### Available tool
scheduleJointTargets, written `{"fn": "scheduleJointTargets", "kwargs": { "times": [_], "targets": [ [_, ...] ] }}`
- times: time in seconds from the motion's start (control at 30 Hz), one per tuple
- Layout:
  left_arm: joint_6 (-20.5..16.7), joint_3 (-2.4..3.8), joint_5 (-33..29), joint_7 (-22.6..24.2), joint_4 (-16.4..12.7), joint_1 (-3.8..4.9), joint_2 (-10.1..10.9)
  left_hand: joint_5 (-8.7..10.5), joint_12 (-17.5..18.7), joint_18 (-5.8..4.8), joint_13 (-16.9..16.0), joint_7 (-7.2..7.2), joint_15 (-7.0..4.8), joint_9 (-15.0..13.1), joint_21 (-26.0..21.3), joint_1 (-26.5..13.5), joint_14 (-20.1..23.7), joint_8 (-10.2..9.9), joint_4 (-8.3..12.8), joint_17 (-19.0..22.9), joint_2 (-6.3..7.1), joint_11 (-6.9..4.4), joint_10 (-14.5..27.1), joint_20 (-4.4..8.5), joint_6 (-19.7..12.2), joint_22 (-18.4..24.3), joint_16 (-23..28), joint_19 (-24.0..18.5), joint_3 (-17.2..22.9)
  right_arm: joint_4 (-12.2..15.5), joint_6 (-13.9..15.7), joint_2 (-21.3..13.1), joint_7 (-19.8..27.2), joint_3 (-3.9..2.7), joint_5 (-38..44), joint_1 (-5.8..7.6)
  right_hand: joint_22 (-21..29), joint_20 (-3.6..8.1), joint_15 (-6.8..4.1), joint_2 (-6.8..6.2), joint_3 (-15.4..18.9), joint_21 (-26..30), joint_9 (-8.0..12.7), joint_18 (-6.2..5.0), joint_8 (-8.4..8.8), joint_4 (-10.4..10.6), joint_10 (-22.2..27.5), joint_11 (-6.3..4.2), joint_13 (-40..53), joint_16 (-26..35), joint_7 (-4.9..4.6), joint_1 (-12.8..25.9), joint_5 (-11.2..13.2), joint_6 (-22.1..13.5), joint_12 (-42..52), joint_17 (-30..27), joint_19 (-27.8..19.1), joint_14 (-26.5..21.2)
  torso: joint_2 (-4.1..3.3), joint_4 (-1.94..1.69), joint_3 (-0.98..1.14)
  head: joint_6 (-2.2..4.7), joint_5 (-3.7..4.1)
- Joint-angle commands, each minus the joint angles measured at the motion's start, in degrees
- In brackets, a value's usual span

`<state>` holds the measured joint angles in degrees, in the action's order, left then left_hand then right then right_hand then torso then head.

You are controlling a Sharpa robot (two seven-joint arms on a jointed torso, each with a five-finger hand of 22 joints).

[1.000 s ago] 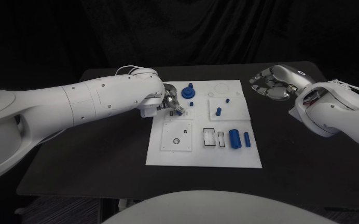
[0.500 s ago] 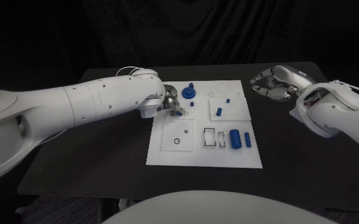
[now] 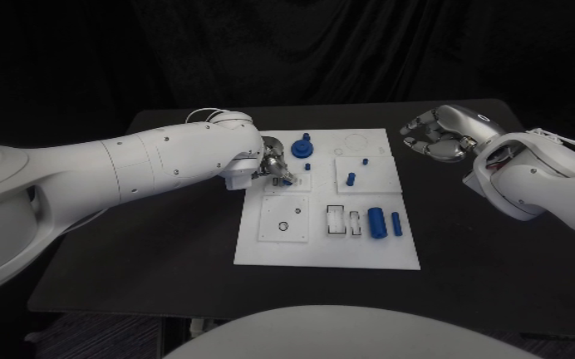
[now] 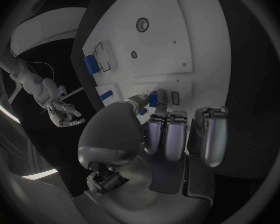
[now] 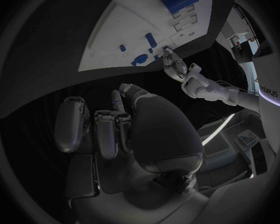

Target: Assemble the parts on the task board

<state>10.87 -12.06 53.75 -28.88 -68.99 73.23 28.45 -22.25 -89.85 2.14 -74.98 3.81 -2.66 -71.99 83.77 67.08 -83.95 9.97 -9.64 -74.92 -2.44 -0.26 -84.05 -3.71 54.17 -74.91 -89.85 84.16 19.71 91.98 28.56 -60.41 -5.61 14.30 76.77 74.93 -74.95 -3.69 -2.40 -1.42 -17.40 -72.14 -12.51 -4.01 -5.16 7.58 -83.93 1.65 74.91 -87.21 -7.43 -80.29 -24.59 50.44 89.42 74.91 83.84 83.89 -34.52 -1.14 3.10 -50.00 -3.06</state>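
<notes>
White task board (image 3: 287, 247) at the centre of the black table (image 3: 156, 251). The left hand (image 3: 273, 168) rests over the board's left edge, toward its far end; in the left wrist view its thumb and a fingertip pinch a small blue piece (image 4: 154, 98) just above the board surface, the remaining fingers (image 4: 205, 134) curled side by side. A round blue part (image 3: 301, 148) with a short upright peg stands just right of this hand, at the far left of the board. A small blue peg (image 3: 350, 179) stands near the board's middle. At the near right lie a blue cylinder (image 3: 375, 220) and, just beside it on the right, a thin blue bar (image 3: 395, 224). The right hand (image 3: 436, 136) hangs off the board's far right corner, above the table, fingers curled in on nothing.
</notes>
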Motion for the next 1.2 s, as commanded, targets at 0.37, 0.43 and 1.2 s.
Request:
{"fn": "scheduleJointTargets", "kwargs": {
  "times": [0.37,0.43,1.2],
  "targets": [
    [0.2,-0.09,-0.4,1.2,1.2,-1.06,-0.8,2.68,-0.1,0.14,-15.0,-0.1,-0.06,0.3,-0.5,-0.8,-6.1,-0.5,-0.3,-15.1,-0.39,0.14,-5.9,0.03,-0.2,-10.3,-0.1,-0.4,0.7,-0.1,-0.8,0.1,-1.1,-0.04,0.1,-0.23,-10.0,-0.09,0.01,0.17,-0.5,0.2,0.1,0.15,0.17,-0.1,-5.0,-0.04,14.1,0.3,0.16,0.5,-0.3,0.3,-0.3,10.2,-0.4,5.0,-0.03,0.16,0.01,0.0,0.07],
    [0.2,-0.09,-0.4,1.2,1.2,-1.13,-0.8,2.68,-0.1,0.14,-15.0,-0.1,-0.06,0.3,-0.5,-0.8,-6.1,-0.5,-0.3,-15.1,-0.39,0.14,-5.9,0.03,-0.2,-10.3,-0.1,-0.4,0.7,-0.1,-0.9,0.2,-1.1,-0.04,0.1,-0.28,-10.0,-0.09,0.01,0.17,-0.5,0.2,0.1,0.15,0.17,-0.1,-5.0,-0.04,14.1,0.3,0.16,0.5,-0.3,0.3,-0.3,10.2,-0.4,5.0,-0.02,0.15,0.01,0.0,0.08],
    [1.1,-0.09,-0.4,0.0,1.2,-1.57,-0.5,15.02,-0.1,0.25,-15.0,1.02,0.91,3.0,-1.0,-9.3,-6.1,-3.7,-6.6,-15.1,0.31,1.21,-5.9,-0.93,0.2,-10.4,-0.1,-0.6,-7.4,-0.3,-1.3,0.4,-0.8,-0.04,-1.7,-0.45,-9.9,-0.09,0.03,0.23,-0.6,0.6,0.1,0.07,0.2,-0.1,-5.0,0.02,14.0,0.4,0.14,0.4,-0.3,0.3,-0.4,10.0,-0.6,5.0,0.06,0.11,0.05,0.0,-0.02]
  ]
}}
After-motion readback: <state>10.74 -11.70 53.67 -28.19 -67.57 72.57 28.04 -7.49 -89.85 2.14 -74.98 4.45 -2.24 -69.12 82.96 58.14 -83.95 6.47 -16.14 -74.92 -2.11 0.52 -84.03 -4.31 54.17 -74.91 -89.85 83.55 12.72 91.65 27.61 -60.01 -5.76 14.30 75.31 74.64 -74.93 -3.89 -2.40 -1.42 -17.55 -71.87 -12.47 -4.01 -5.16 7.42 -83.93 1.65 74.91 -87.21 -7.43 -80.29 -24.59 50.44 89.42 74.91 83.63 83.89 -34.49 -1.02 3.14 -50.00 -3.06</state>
